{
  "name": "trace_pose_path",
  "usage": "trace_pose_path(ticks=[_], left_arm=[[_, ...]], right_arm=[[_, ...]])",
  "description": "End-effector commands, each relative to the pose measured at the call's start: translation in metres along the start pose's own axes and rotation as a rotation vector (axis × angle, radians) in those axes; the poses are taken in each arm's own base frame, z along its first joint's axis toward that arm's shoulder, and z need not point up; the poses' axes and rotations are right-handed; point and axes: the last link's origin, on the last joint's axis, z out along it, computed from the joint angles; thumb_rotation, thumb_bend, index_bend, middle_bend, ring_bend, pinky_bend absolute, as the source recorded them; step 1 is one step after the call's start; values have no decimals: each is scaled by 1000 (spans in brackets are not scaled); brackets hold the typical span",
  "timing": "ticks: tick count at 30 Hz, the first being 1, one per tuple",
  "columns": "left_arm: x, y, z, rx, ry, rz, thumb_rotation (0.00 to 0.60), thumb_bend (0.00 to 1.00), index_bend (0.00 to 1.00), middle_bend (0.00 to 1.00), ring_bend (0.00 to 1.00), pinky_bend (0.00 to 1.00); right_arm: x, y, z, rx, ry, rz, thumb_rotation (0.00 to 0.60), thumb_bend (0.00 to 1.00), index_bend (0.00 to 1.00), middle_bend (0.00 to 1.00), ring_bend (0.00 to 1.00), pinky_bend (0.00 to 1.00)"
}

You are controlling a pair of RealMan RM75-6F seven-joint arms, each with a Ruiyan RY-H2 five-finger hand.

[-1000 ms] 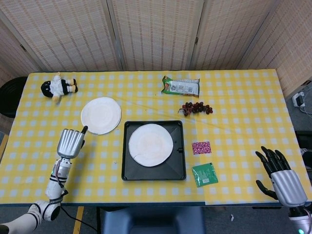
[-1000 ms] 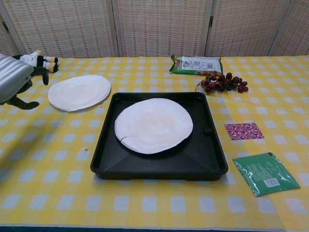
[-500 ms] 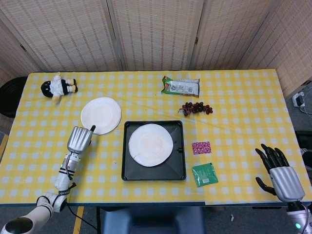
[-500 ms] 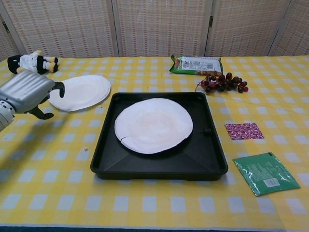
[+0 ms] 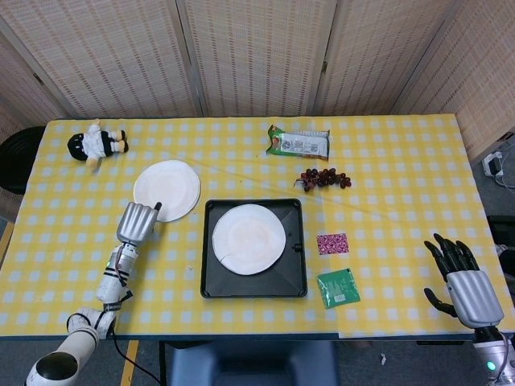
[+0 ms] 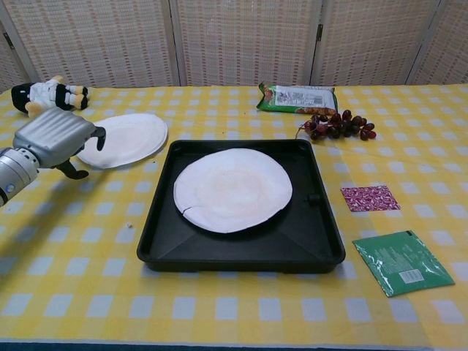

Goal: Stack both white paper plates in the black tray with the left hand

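one white plate [image 5: 249,238] was seen in the black tray [image 5: 212,285], so the left hand [image 5: 138,223] (fingers curled, nothing held) was best slid under the second plate's [image 5: 166,189] near rim.

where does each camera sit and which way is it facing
Head view: high above the table's near edge, looking steeply down; shows left hand with its arm, and right hand.
Chest view: low at the near edge, looking across toward the screens; shows only the left hand.
Shared: black tray holding one plate, second plate on the cloth by the left hand.
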Motion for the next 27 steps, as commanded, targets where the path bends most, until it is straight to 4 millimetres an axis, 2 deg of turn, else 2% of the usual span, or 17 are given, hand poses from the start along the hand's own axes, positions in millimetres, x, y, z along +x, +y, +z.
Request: trace_pose_path(ticks=[1, 27], left_arm=[[-2, 1, 1, -1, -12, -1, 600, 232, 470, 1000, 1000, 1000], [-5, 9, 18, 46, -82, 23, 600, 236, 499, 1000, 1000, 1000]], right_arm=[[0, 0, 0, -1, 2, -1, 600, 335, 0, 0, 0, 0], [5, 5, 0, -20, 20, 10, 600, 335, 0, 0, 0, 0]])
